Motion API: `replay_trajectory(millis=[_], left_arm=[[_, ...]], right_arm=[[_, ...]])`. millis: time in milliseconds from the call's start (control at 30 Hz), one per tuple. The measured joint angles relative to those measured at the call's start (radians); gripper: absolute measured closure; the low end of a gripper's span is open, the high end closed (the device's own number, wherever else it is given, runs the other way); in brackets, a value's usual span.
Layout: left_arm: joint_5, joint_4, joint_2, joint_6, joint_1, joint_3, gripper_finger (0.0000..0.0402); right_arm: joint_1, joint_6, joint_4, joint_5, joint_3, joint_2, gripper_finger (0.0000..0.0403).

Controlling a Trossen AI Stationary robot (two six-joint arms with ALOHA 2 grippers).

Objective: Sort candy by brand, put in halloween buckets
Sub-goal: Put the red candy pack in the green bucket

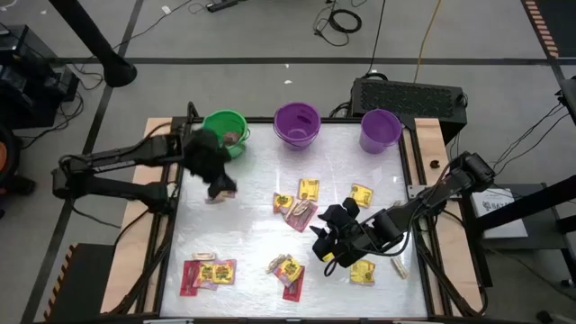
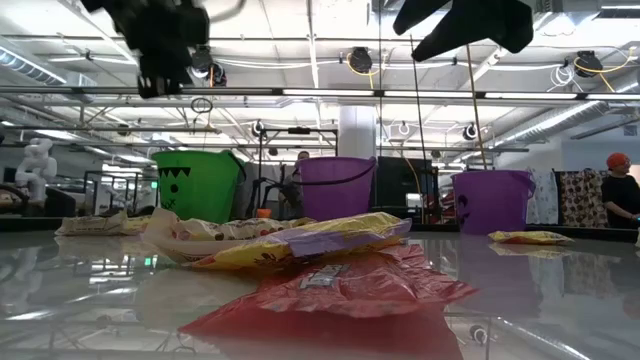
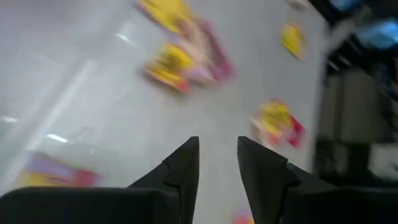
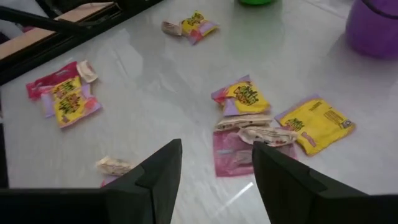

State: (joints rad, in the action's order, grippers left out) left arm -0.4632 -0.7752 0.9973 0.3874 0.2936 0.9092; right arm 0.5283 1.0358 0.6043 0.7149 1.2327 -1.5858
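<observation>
Candy lies scattered on the white table: a mixed pile (image 1: pixel 297 209) in the middle, red packets (image 1: pixel 207 272) at the near left, and yellow packets (image 1: pixel 361 193) to the right. Along the far edge stand the green bucket (image 1: pixel 225 130), the purple bucket (image 1: pixel 297 123) and the lavender bucket (image 1: pixel 381 129). My left gripper (image 1: pixel 219 187) hangs open just on the near side of the green bucket, nothing between its fingers (image 3: pixel 180 165). My right gripper (image 1: pixel 324 249) hovers open above the table at the near right, over candy (image 4: pixel 245 99), also holding nothing.
More candy (image 1: pixel 363 272) lies at the near middle (image 1: pixel 286 268) and under the right arm. Wooden rails (image 1: pixel 162 225) edge the table on both sides. A dark keyboard-like box (image 1: pixel 409 94) sits behind the lavender bucket. A person (image 2: pixel 620 190) stands in the room beyond.
</observation>
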Motion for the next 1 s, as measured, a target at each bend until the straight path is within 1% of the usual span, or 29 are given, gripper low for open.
replay_trajectory(millis=[233,333,433,533,633,700,800,900,1000], left_arm=[[0.141,0.007,-0.011,0.229,-0.454,0.000,0.0286],[0.186,0.007,0.008,0.303,-0.619,0.000,0.0286],[0.240,0.008,0.033,0.333,-0.752,0.000,0.0286],[0.278,0.021,0.074,0.363,-0.859,0.000,0.0285],[0.268,0.041,0.121,0.463,-0.957,0.000,0.0285],[0.253,0.044,0.155,0.516,-1.013,0.000,0.0285],[0.260,0.029,0.217,0.573,-1.091,0.000,0.0285],[0.289,0.029,0.296,0.576,-1.150,0.000,0.0285],[0.302,0.030,0.380,0.575,-1.179,0.000,0.0285]], right_arm=[[-0.036,-0.001,-0.030,-0.003,0.000,-0.036,0.0215],[-0.044,-0.001,-0.070,-0.008,0.000,-0.059,0.0215],[-0.045,-0.007,-0.119,-0.020,0.000,-0.081,0.0215],[-0.045,-0.072,-0.169,-0.092,0.000,-0.098,0.0216],[-0.045,-0.135,-0.192,-0.168,0.000,-0.099,0.0216],[-0.044,-0.142,-0.195,-0.180,0.000,-0.099,0.0216],[-0.044,-0.137,-0.195,-0.184,0.000,-0.099,0.0216],[-0.045,-0.135,-0.197,-0.192,0.000,-0.099,0.0216],[-0.044,-0.135,-0.197,-0.193,0.000,-0.099,0.0216]])
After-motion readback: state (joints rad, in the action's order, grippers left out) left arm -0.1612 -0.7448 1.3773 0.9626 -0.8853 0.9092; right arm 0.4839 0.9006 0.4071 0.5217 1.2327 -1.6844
